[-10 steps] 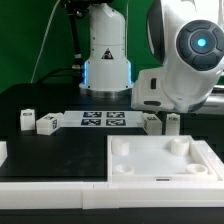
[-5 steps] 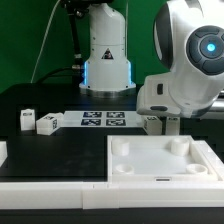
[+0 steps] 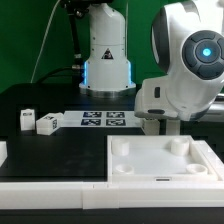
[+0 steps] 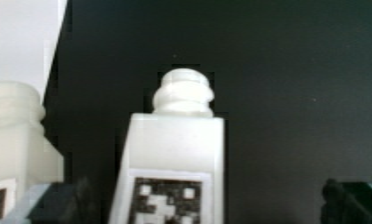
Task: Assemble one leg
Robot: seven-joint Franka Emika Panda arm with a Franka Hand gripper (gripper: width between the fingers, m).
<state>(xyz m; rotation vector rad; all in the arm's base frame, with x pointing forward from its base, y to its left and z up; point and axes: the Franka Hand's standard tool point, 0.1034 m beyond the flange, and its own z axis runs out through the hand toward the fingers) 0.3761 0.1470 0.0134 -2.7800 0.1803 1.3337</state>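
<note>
In the wrist view a white leg (image 4: 174,160) lies on the black table, with its tag near the camera and its rounded peg pointing away. It lies between the dark fingertips (image 4: 352,196) of my gripper (image 4: 204,202). The jaws stand wide apart, with gaps on both sides of the leg. A second leg (image 4: 12,140) lies beside it, outside the jaws. In the exterior view my gripper (image 3: 157,124) is low behind the white tabletop (image 3: 160,172), at the view's right, and it hides most of these legs.
Two more legs (image 3: 25,120) (image 3: 47,124) lie at the exterior view's left. The marker board (image 3: 103,121) lies between them and my gripper. A white block (image 3: 3,152) sits at the left edge. The robot base (image 3: 106,60) stands at the back.
The arm has shifted a little to the exterior view's right and come down over the two legs behind the tabletop. No part has moved.
</note>
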